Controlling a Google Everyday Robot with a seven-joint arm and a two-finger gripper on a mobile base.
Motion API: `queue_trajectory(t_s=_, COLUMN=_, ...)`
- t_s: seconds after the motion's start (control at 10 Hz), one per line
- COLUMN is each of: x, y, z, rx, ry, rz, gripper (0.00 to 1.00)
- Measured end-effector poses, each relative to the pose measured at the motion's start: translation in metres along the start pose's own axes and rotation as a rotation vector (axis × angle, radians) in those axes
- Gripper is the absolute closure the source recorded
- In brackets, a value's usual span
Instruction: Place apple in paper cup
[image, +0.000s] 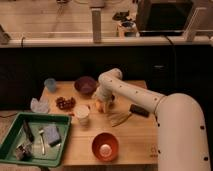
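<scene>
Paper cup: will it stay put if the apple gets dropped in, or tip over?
The paper cup stands upright and looks small and thin, so probably light and easy to tip or slide. The apple, at the gripper just beside it, looks about as wide as the rim, so an off-centre drop may knock it over.

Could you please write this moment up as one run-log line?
gripper: at apple | apple: beside paper cup, not inside | task: not yet done
</scene>
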Motion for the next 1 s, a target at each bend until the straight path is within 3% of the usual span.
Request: queue_trajectory(t_s=1.0, x=-0.0054, y=-0.0003, z=0.0045, rx=-0.002, ry=-0.031, rz=-0.016, gripper=0.22)
